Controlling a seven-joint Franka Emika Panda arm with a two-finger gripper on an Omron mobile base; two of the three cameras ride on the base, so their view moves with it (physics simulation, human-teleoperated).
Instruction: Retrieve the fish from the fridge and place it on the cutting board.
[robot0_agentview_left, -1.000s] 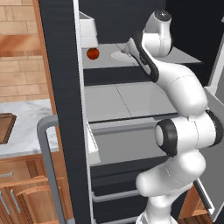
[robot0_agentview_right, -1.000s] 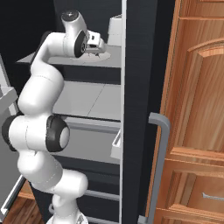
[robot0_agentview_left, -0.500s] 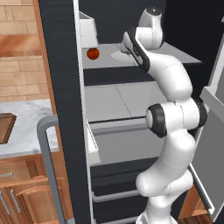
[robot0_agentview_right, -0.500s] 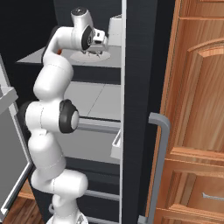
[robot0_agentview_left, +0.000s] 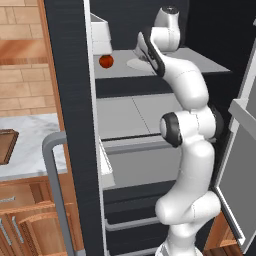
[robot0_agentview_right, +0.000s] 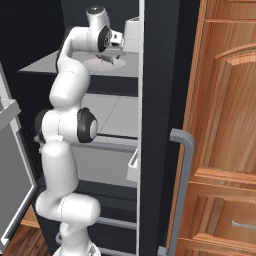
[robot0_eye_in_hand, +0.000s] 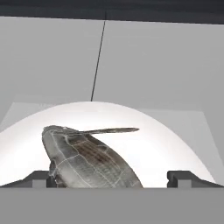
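Arm: the white Panda arm reaches up and forward into the open fridge (robot0_agentview_left: 70, 100), its hand over the top shelf (robot0_agentview_left: 210, 62).
Gripper: the gripper (robot0_eye_in_hand: 111, 177) has its two dark fingertips (robot0_eye_in_hand: 37, 178) set wide apart at the bottom of the hand view, one on each side of the fish; whether they touch it cannot be told.
Fish: the grey-silver fish (robot0_eye_in_hand: 85, 159) lies on a white plate (robot0_eye_in_hand: 162, 148) on the top shelf, body tilted, one thin fin sticking out to the right in the hand view. In the right base view it is a small dark shape (robot0_agentview_right: 106, 59) just under the hand.
Plate: sits toward the middle of the top shelf (robot0_agentview_left: 135, 64), right of the red fruit.
Red fruit: a round red fruit (robot0_agentview_left: 105, 61) rests near the left edge of the same shelf, below a white box (robot0_agentview_left: 100, 35).
Cutting board: the brown board's corner (robot0_agentview_left: 6, 145) shows on the pale counter (robot0_agentview_left: 30, 150), far left of the fridge door edge.
Fridge door: its grey bar handle (robot0_agentview_left: 52, 190) stands at the near left; in the right base view the handle (robot0_agentview_right: 182, 185) is beside the wooden cupboards (robot0_agentview_right: 225, 125).
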